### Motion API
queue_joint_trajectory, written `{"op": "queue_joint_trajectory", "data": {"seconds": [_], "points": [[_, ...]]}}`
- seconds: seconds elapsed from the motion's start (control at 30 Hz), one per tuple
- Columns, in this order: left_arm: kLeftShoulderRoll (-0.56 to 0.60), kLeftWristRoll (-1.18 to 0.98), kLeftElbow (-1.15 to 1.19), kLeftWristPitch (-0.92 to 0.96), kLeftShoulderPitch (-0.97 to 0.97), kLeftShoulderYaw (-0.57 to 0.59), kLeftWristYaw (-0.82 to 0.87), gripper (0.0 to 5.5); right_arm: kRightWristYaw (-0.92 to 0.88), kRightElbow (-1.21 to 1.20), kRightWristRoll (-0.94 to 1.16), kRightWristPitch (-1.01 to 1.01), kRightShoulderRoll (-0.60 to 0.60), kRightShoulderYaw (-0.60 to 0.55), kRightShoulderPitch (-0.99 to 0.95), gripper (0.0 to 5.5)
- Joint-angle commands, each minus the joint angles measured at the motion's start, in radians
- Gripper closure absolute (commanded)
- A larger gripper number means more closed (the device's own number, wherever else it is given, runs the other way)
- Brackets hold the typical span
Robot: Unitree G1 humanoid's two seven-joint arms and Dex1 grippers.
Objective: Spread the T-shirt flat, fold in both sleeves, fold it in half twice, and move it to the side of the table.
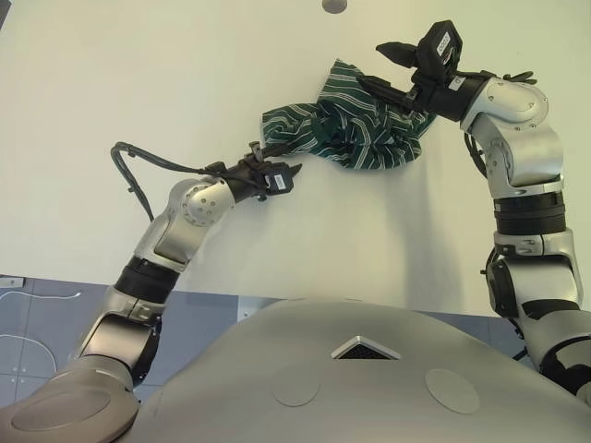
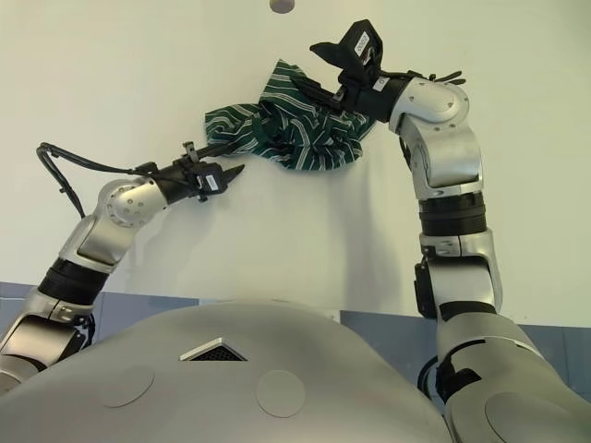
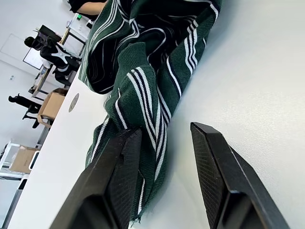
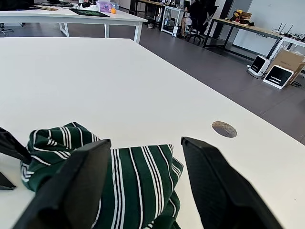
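T-shirt (image 1: 346, 129) is bunched up on the surface (image 1: 111, 65), long axis running hand to hand. Left hand (image 1: 280, 164) is spread around its left tip, right hand (image 1: 383, 69) is spread over the right end.

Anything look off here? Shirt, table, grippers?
The dark green, white-striped T-shirt lies in a crumpled heap on the white table, not spread flat. The left gripper is open with one end of the fabric between its fingers, and the right gripper is open at the opposite end. Nothing looks damaged or spilled.
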Motion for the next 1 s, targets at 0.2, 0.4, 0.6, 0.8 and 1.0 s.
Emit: {"op": "queue_joint_trajectory", "data": {"seconds": [0.2,0.4,0.6,0.8,1.0], "points": [[-0.027,0.025,0.078,0.015,-0.048,0.02,0.05,4.14,0.001,-0.022,0.002,0.002,0.018,0.002,0.033,2.73],[-0.006,0.009,0.084,0.004,-0.055,0.052,0.045,4.97,0.0,-0.024,-0.003,0.001,0.021,0.008,0.039,2.73],[-0.034,-0.382,-0.061,0.027,-0.084,0.258,-0.047,5.49,0.067,-0.062,-0.041,-0.004,-0.02,0.083,0.026,2.73],[-0.051,-0.777,-0.139,0.209,-0.265,0.531,-0.017,5.49,0.107,0.013,-0.192,-0.007,-0.044,0.224,-0.084,2.73],[0.041,-1.16,-0.463,0.428,-0.195,0.633,-0.098,5.49,0.025,0.135,-0.291,0.051,-0.126,0.192,-0.011,2.73]]}}
